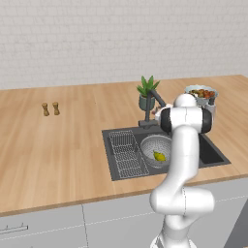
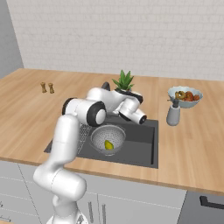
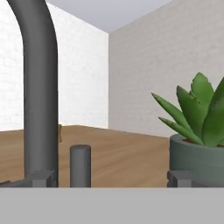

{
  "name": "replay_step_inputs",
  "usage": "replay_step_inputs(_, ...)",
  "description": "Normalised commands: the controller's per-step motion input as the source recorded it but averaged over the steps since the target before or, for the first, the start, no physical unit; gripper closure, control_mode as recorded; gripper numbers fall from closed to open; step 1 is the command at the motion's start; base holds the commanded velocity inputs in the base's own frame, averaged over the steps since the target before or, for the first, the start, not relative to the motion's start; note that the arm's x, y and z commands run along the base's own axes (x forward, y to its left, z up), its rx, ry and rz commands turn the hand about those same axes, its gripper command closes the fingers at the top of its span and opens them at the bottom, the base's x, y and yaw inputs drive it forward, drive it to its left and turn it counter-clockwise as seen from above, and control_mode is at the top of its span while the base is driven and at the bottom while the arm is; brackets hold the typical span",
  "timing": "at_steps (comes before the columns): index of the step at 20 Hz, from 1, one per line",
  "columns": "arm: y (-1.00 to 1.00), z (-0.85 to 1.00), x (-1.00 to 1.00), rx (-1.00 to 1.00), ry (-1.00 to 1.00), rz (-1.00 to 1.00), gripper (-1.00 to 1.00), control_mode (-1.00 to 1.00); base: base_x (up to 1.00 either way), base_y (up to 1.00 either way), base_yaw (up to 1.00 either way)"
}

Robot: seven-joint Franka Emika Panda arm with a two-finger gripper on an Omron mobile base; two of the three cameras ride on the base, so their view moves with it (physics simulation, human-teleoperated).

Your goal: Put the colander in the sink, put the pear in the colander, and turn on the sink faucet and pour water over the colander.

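A: From the left base view, what's the count?
B: One sink (image 1: pixel 213 156), one colander (image 1: pixel 151 145) sitting inside it, one pear (image 1: pixel 159 156) lying in the colander. One faucet (image 1: pixel 151 104) stands behind the basin, one potted plant (image 1: pixel 147 92) beside it, one fruit bowl (image 1: pixel 201 92) holding several red and orange fruits, and two small shakers (image 1: pixel 50 109) far left on the counter (image 1: pixel 58 145).

A: And the right base view?
B: Same tally: the pear (image 2: pixel 108 145) in the colander (image 2: pixel 108 136), the colander in the sink (image 2: pixel 140 144). A grey bottle (image 2: pixel 173 113) stands just beside the bowl (image 2: pixel 185 97).

A: The hand view?
B: The gripper (image 3: pixel 109 178) has its jaws spread wide, holding nothing; the faucet (image 3: pixel 39 87) post rises at left, the plant (image 3: pixel 199 131) at right
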Motion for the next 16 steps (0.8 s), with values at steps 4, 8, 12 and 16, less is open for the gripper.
replay_step_inputs(4, 0.0, -0.2, 0.31, 0.0, 0.04, -0.05, -1.0, -1.0, 0.0, 0.0, 0.0)
replay_step_inputs(8, -0.01, -0.06, 0.16, 0.0, 0.01, -0.06, 1.0, -1.0, 0.0, 0.0, 0.0)
replay_step_inputs(12, -0.21, 0.0, 0.02, 0.0, 0.0, -0.11, 1.0, -1.0, 0.0, 0.0, 0.0)
replay_step_inputs(16, -0.31, -0.01, 0.03, 0.0, 0.0, -0.17, 1.0, -1.0, 0.0, 0.0, 0.0)
